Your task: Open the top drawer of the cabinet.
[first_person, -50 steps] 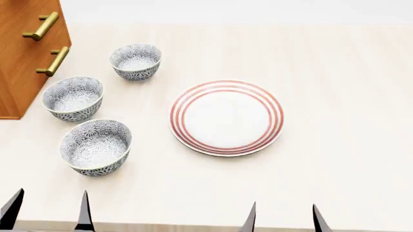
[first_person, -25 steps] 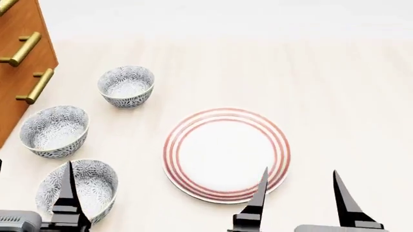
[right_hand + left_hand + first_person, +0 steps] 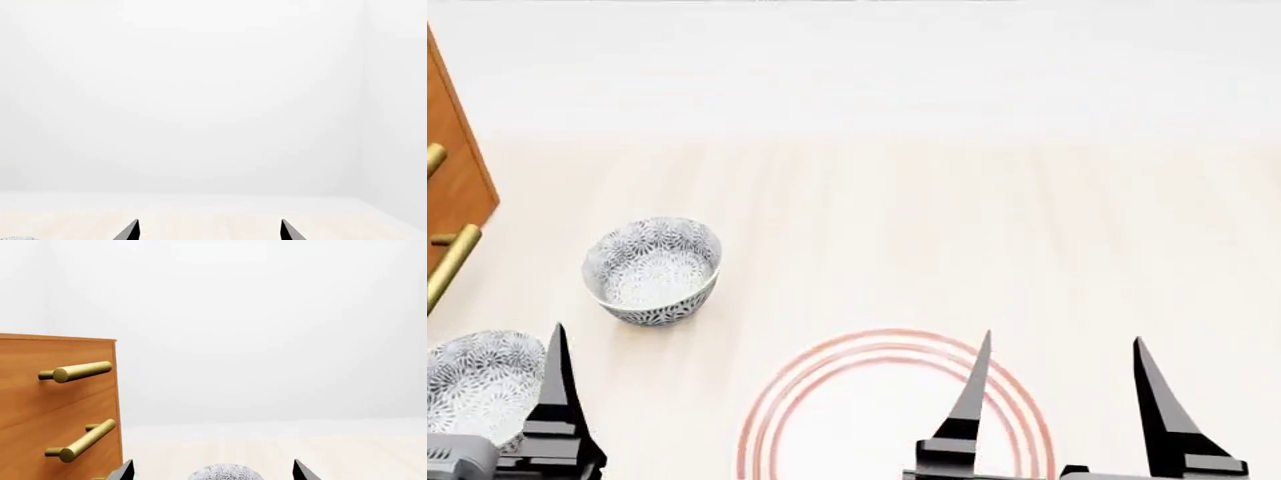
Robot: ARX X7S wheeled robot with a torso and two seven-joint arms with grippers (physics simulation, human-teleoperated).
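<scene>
The top drawer (image 3: pixel 60 385) sat flush (unopened); left gripper (image 3: pixel 212 471) and right gripper (image 3: pixel 1061 395) were both spread wide, empty, well away from its handle (image 3: pixel 77 372).

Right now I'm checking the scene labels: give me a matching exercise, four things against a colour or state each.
Things:
1. top drawer
2. plate
3. bowl
4. left gripper

Descriptions:
A. white with red rings
B. orange-brown front, brass bar handle
C. blue-grey patterned
D. dark fingers spread, holding nothing

Pairs: 1-B, 2-A, 3-C, 4-D
</scene>
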